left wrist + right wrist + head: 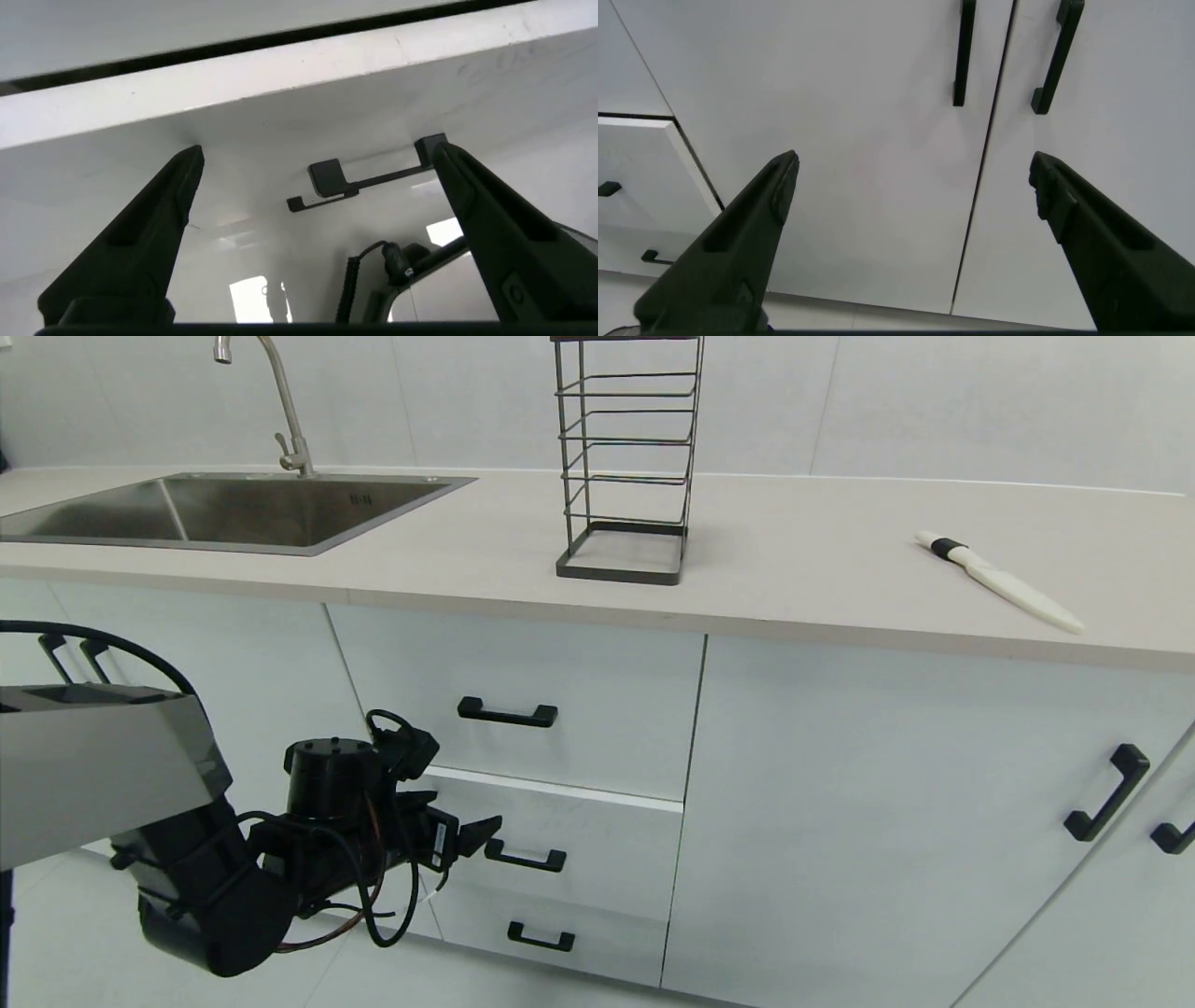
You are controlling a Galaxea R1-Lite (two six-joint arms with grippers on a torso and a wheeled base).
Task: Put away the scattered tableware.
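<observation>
Left gripper (481, 835): we are seeing its jaws spread wide, empty, near the middle drawer handle (525, 857).
Knife (999, 581): it is lying flat on the countertop (794, 551), well right of the wire rack (627, 457). We are judging it light, stiff and slick, and are favouring a pinch across its width near the black band.
Right gripper (915, 187): its jaws are gaping, holding nothing, facing the cabinet doors (878, 140).
</observation>
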